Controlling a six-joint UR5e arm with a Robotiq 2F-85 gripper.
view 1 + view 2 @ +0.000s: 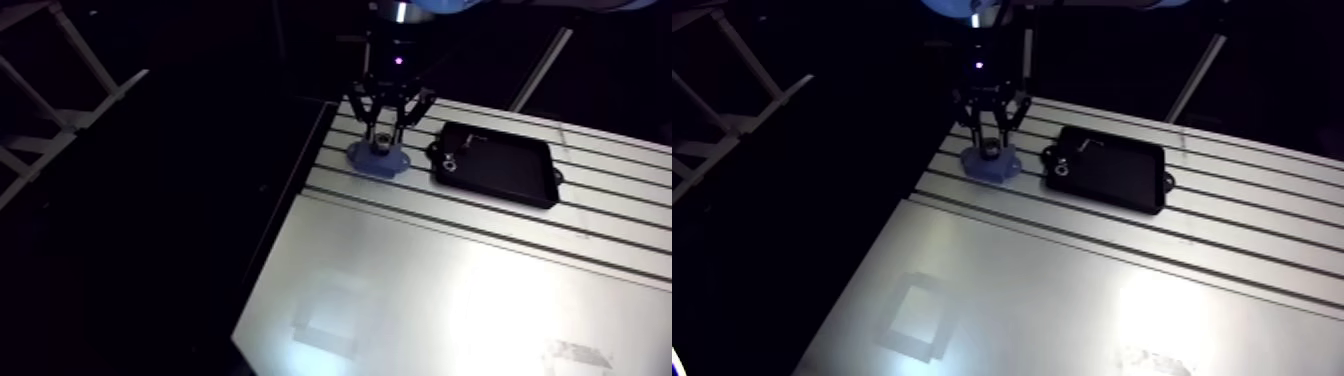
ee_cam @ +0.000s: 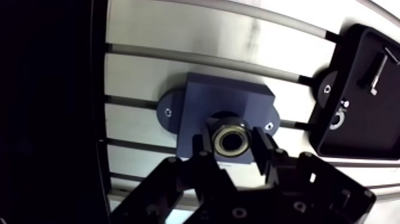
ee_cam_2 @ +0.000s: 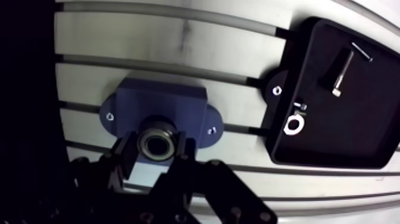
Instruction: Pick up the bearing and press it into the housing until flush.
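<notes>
A metal ring bearing (image 2: 231, 137) is pressed between my gripper's (image 2: 232, 149) two dark fingers, so the gripper is shut on it. The bearing hangs right over the round bore of the blue-grey housing (image 2: 208, 104), a block with two screwed ears that sits on the slotted table (image 2: 196, 42). Whether the bearing touches the bore I cannot tell. In the arm view the gripper (image 1: 382, 135) stands upright over the housing (image 1: 378, 161) near the table's far left edge.
A black tray (image 3: 351, 119) lies beside the housing, holding a bolt (image 3: 343, 74) and a small washer (image 3: 292, 126). The table's left edge (image 1: 290, 215) runs close by the housing, with darkness beyond it. A broad smooth plate (image 1: 450, 300) covers the near part.
</notes>
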